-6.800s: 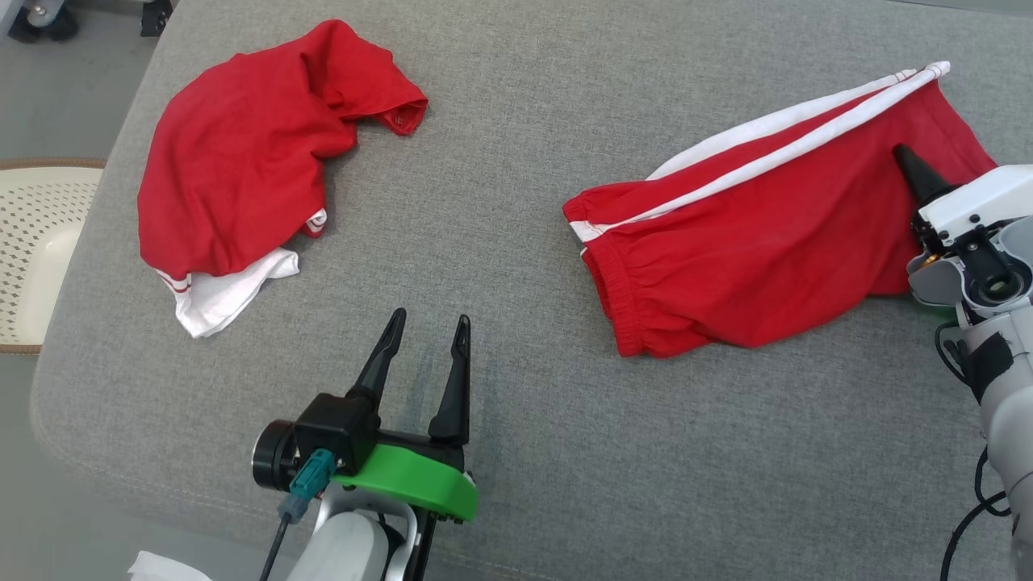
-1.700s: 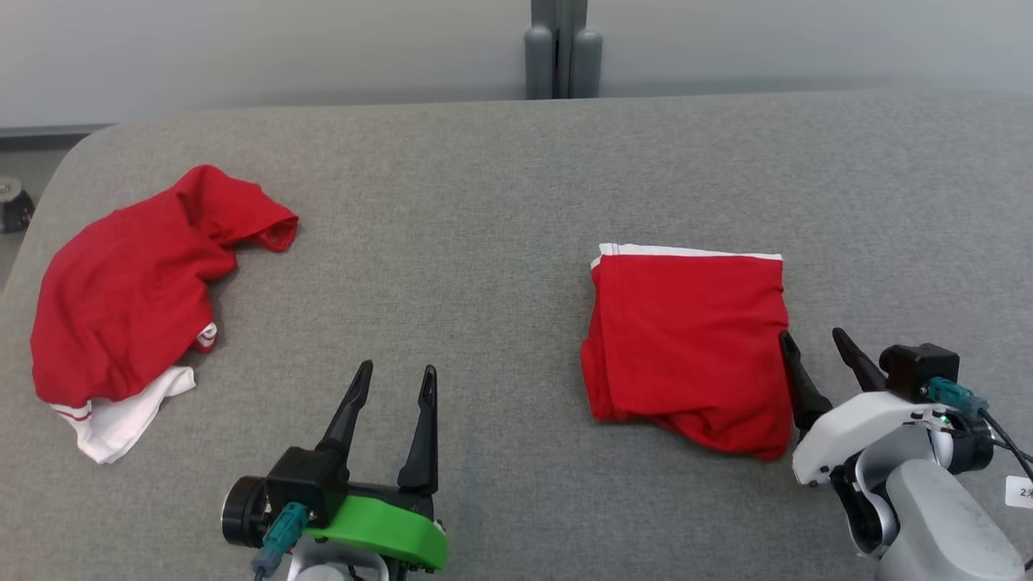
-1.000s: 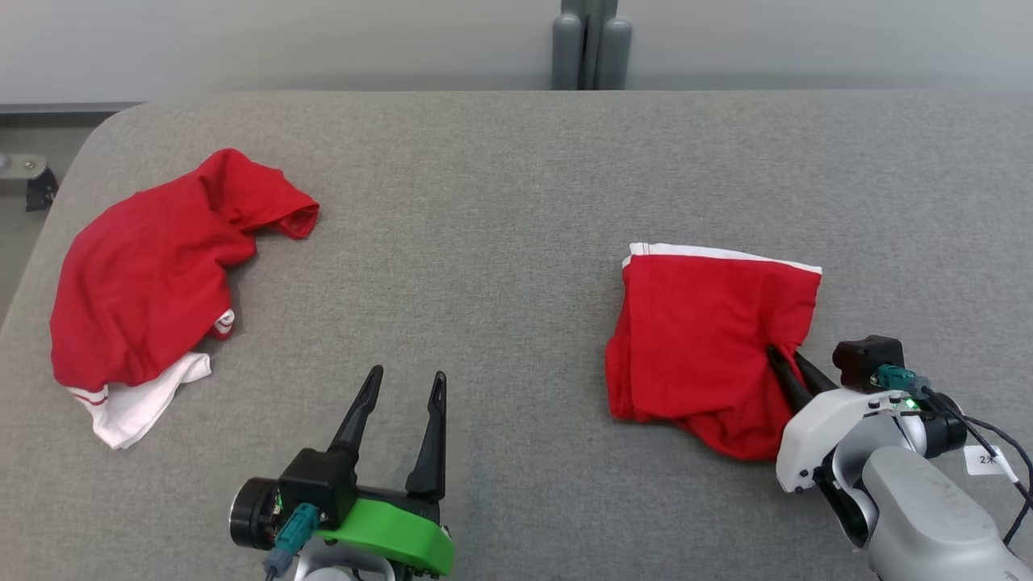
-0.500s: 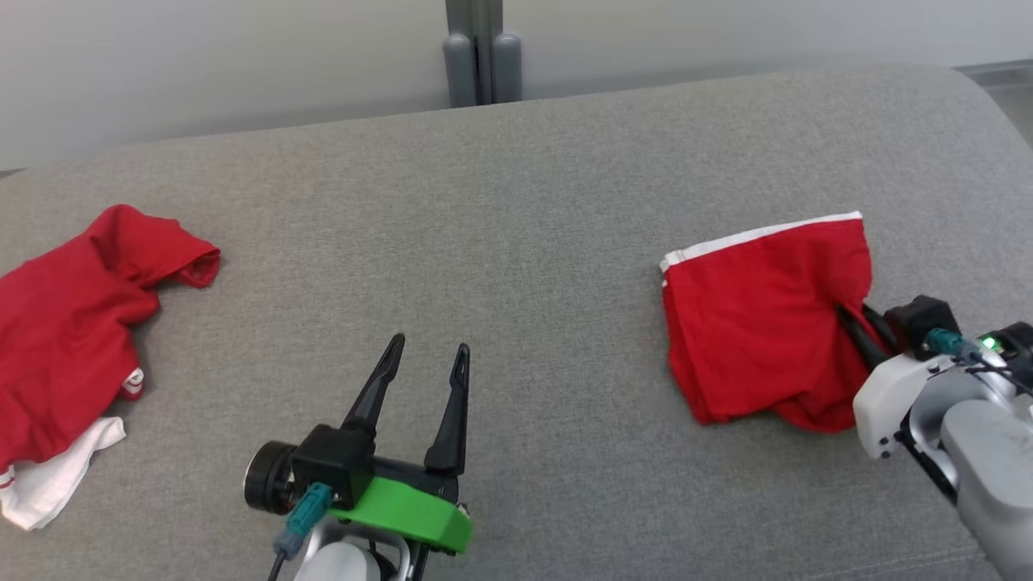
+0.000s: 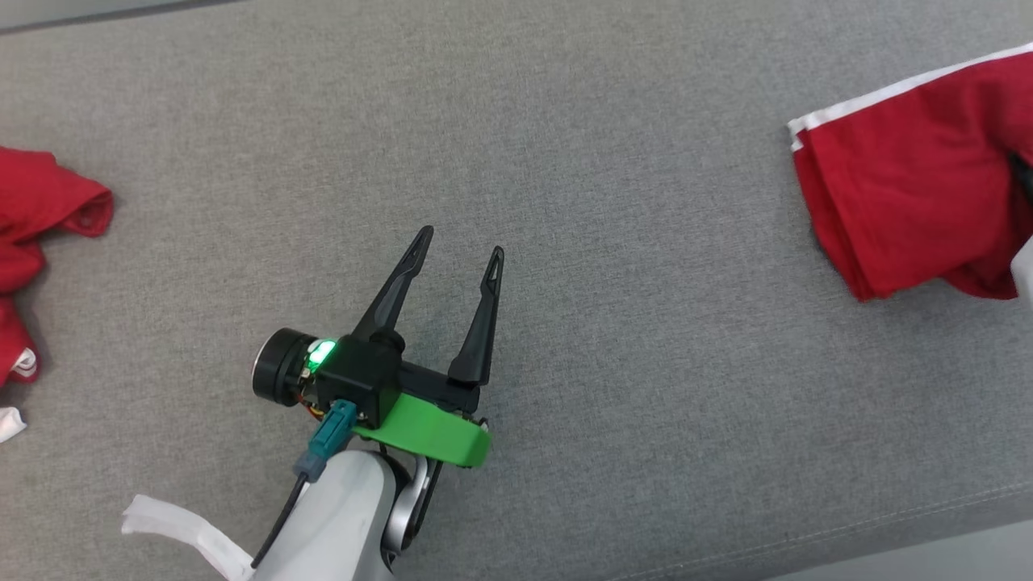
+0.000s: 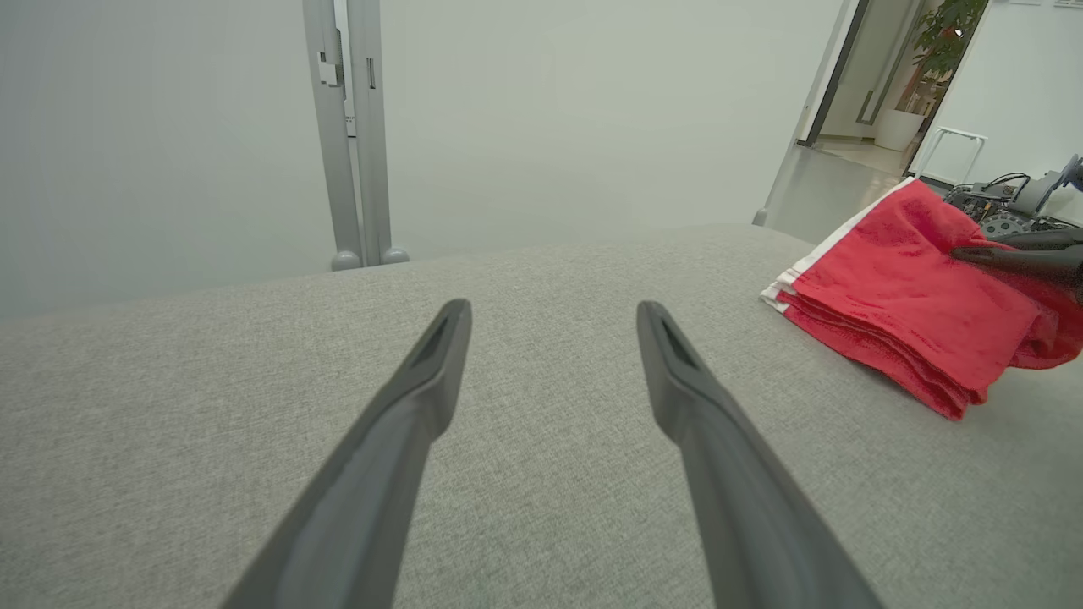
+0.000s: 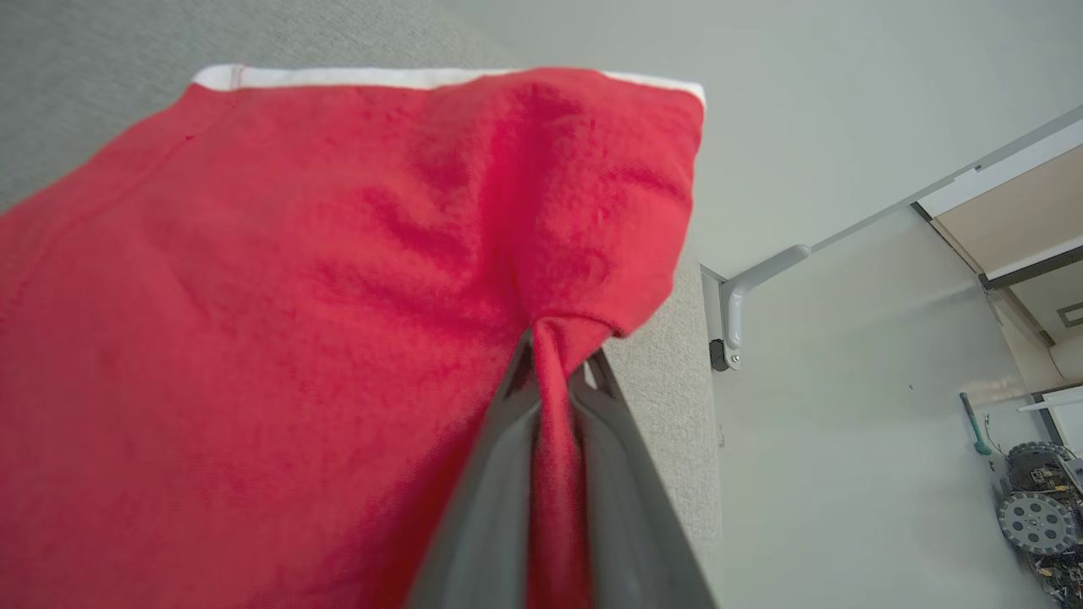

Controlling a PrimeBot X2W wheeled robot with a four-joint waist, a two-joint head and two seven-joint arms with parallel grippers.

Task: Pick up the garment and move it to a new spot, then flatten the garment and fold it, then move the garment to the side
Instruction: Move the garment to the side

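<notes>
My right pincer (image 7: 560,364) has pulled the folded red garment (image 5: 904,202) to the tabletop's (image 5: 646,387) right edge, pinching it tight. My left pincer (image 5: 458,242) is spread wide above the middle of the tabletop.

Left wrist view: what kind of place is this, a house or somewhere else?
Probably a robot lab or office, not a house: a pale wall with a grey metal post, a doorway with a potted plant beyond, and wheeled machine parts nearby.

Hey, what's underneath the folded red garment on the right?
The grey cushion shows around the folded red garment, which rests on it. The right claw pinches its edge. Anything beneath the fabric is covered.
</notes>
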